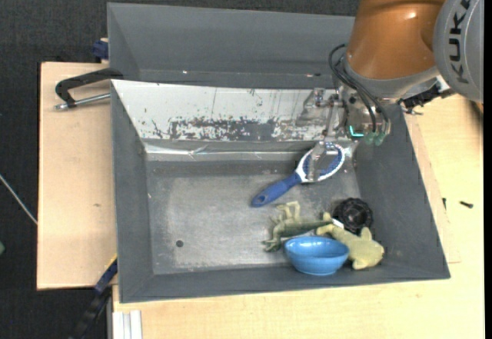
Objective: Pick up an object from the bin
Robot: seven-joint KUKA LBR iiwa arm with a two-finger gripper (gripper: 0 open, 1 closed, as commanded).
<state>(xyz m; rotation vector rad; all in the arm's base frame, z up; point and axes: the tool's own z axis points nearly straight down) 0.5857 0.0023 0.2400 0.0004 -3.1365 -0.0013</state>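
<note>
By the bin's front wall sits the blue bowl (pixel 315 254); my claw (pixel 336 142) hangs at the head of the blue brush (pixel 278 191), right of mid-bin, clenched or not I cannot tell, and an off-centre pinch could let it swivel free.

One camera looks down obliquely into the bin (pixel 207 230)
</note>
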